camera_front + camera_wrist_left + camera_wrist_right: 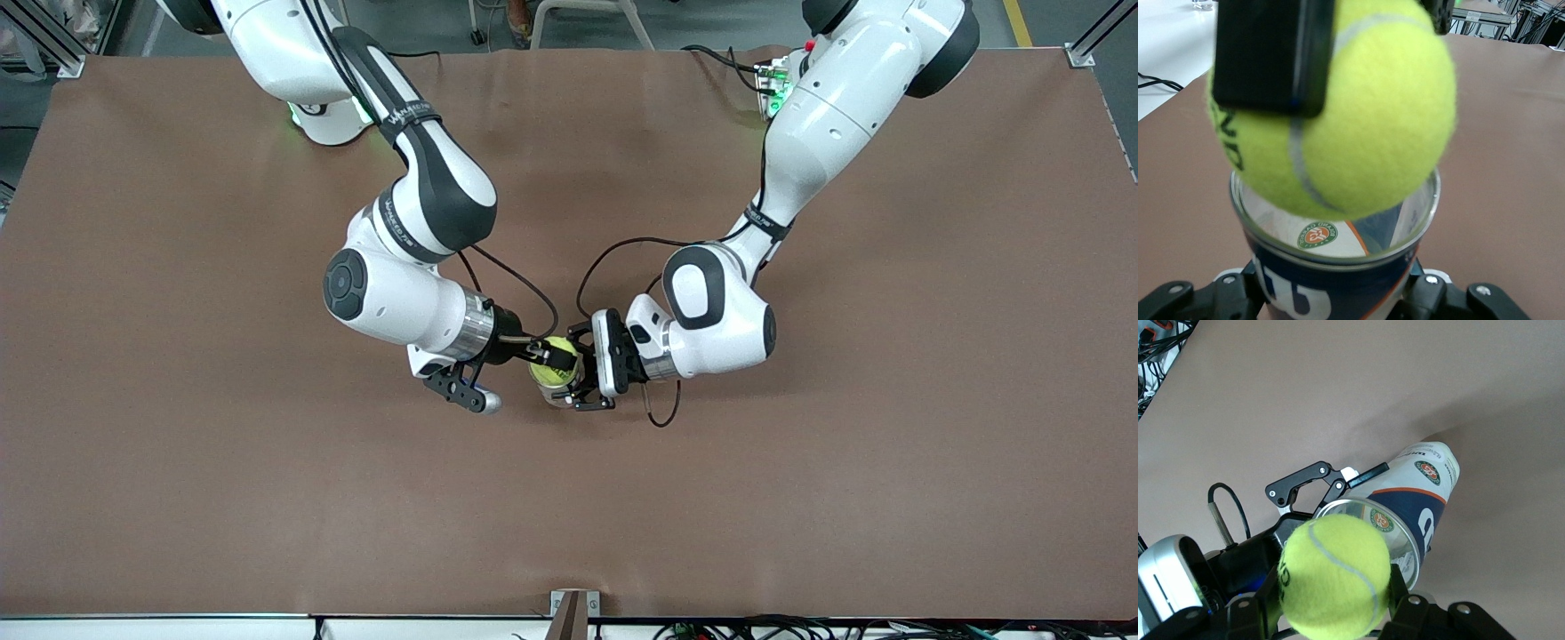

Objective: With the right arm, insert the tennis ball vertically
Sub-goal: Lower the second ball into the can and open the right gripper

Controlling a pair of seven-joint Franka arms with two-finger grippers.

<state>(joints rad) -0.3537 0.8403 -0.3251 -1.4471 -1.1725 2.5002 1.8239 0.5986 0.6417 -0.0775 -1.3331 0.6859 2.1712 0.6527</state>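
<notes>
A yellow-green tennis ball (560,372) hangs just above the open mouth of a tilted ball can (553,397) held over the middle of the table. My right gripper (554,357) is shut on the ball (1331,580), one finger on each side. In the left wrist view the ball (1365,120) fills the frame over the can's clear rim (1338,257), its underside at the mouth, with one right finger (1271,53) across it. My left gripper (584,380) is shut on the blue, white and orange can (1421,493) a little below its rim, holding it tilted above the table.
Brown table cover (800,462) spreads out all round the can. Black cables (660,411) loop from both wrists beside the grippers. A small bracket (570,613) sits on the table edge nearest the front camera.
</notes>
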